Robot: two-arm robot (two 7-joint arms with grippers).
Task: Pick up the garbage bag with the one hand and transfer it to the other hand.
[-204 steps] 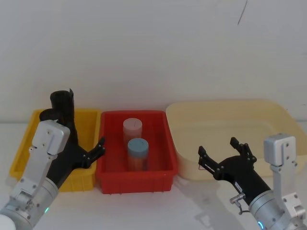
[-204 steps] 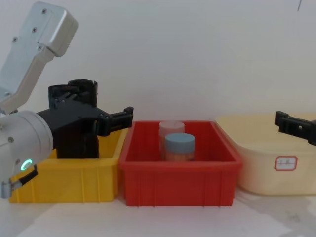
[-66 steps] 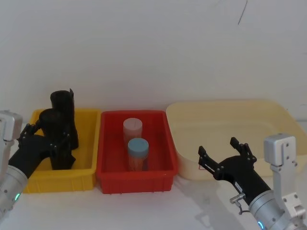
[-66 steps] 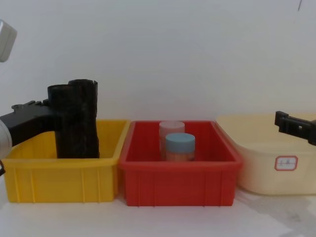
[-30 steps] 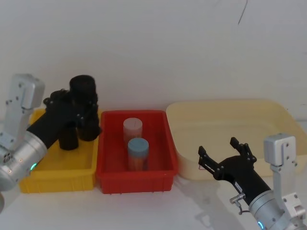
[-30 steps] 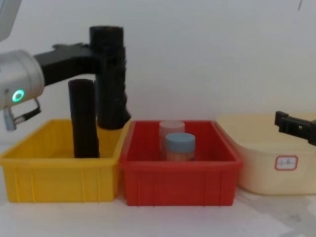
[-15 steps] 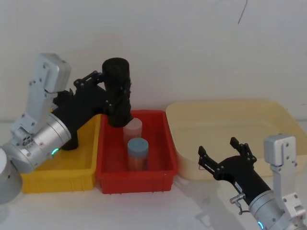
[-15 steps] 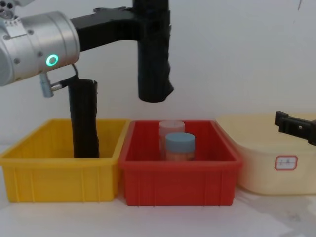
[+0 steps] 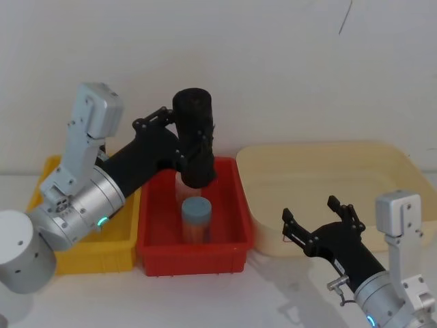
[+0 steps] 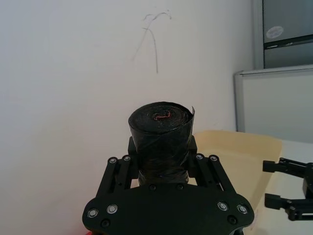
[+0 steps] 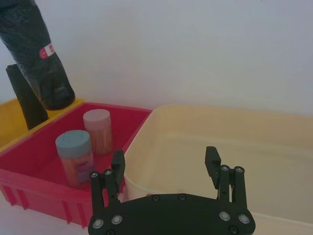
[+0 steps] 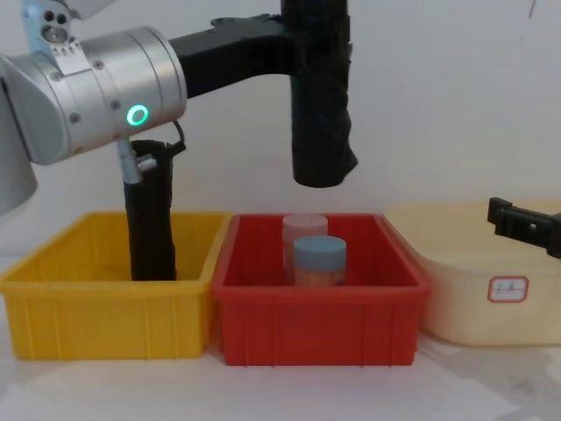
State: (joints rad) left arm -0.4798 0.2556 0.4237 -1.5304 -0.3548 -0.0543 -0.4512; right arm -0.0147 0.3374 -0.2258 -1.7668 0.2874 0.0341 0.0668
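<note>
Red plastic bin below, tall matte black garbage bag roll aloft at 11 o'clock.
The fingers of my black left gripper clamp its upper half; it seems light, stiff, slick. My black right gripper, fingers spread at 4 o'clock, should take the bare lower half.

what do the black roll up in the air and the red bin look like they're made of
The black roll is probably thin plastic film wound tight: matte, finely wrinkled, with a loose crumpled lower end. The red bin is likely moulded hard plastic: smooth with a slight sheen, thin walls, a folded rim and small vertical ribs along its front.
</note>
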